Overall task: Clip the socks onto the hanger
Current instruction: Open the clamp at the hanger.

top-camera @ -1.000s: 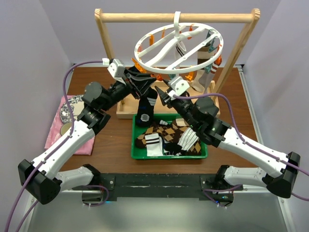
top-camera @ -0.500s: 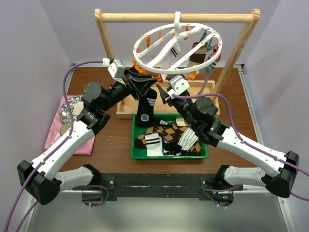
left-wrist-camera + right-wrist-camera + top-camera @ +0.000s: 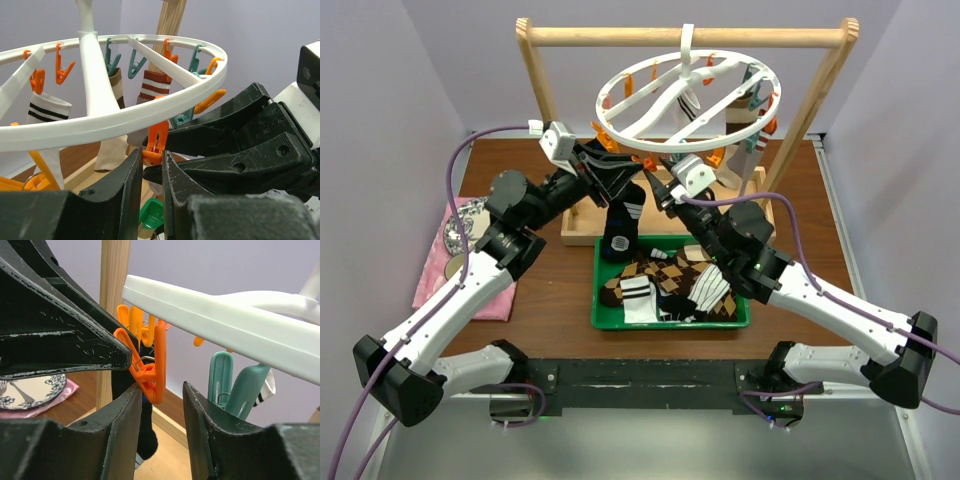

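A brown wooden table [image 3: 560, 285] is seen from above, and a light wooden frame [image 3: 600, 37] is stood at its far side. The white ring hanger [image 3: 95, 127] is hung by its hook from the frame's round bar, above the far half of the table.

A green tray [image 3: 670, 324] is set between the 2 arms, and the loose socks [image 3: 660, 280], argyle and striped, are piled in it. A pink cloth [image 3: 432, 278] with a patterned plate [image 3: 460, 225] on it is laid at the table's left edge.

Both arms are raised to the ring's near rim, and their tips are brought almost together there. 3 socks are already pegged on the ring's far side, among them a white sock with black stripes [image 3: 47, 107] and a brown cuff with white stripes [image 3: 155, 87].

The left gripper [image 3: 152, 159] is held nearly together, just under the rim. An orange peg of the hanger is clamped in it, and a dark sock hangs down over the tray's far edge.

The right gripper [image 3: 159, 390] is held apart, with 1 orange peg [image 3: 156, 365] of the hanger between its 2 fingers; a clear gap is left on 1 side of the peg. 1 teal peg is hung just beside it.
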`<state>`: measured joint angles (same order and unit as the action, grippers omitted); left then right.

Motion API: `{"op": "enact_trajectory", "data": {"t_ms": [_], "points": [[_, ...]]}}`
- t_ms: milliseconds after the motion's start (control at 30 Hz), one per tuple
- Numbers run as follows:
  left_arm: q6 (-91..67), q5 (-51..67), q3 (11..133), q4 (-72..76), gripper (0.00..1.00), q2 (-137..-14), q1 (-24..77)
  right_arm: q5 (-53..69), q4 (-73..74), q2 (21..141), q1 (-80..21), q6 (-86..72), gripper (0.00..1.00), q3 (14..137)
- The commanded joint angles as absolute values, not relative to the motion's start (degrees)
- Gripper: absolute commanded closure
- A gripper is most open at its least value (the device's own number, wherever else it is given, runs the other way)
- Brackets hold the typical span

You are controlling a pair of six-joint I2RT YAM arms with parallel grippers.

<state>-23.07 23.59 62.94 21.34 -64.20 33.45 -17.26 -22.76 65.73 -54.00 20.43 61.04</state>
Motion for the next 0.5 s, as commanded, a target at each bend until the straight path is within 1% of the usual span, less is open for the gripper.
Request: {"op": "enact_trajectory", "data": {"t_ms": [0, 100, 167, 200, 233, 300, 333, 467], "points": [[-25.3, 24.8, 64.8, 22.2, 0.77, -62.8, 33.5, -16.4, -27.2, 66.2, -53.8, 19.4, 0.63, 62.5], [-26.5, 25.7, 64.8, 22.8, 0.76, -63.0, 33.4, -15.9, -27.3, 66.2, -53.9, 18.9, 0.67, 62.8], [-27.4, 26.4, 64.9, 23.1, 0.67, -63.2, 33.5, -15.5, -26.7, 66.0, -53.8, 18.2, 0.69, 63.2], [-27.6, 27.2, 65.0, 23.5, 0.62, -63.2, 33.5, -15.1, -26.5, 65.8, -53.8, 17.8, 0.70, 63.3], [-27.7, 27.7, 65.2, 23.8, 0.49, -63.4, 33.4, -14.9, -26.2, 65.6, -53.8, 17.5, 0.70, 63.4], [-28.6, 28.9, 65.5, 24.6, 0.33, -63.5, 33.3, -14.4, -25.4, 64.7, -53.8, 16.4, 0.72, 63.5], [-28.7, 29.1, 65.7, 24.7, 0.26, -63.5, 33.3, -14.1, -25.1, 64.3, -53.8, 15.9, 0.73, 63.5], [-29.4, 28.4, 66.0, 24.3, 0.24, -63.5, 32.6, -13.7, -23.8, 62.8, -53.8, 13.4, 0.76, 63.0]]}}
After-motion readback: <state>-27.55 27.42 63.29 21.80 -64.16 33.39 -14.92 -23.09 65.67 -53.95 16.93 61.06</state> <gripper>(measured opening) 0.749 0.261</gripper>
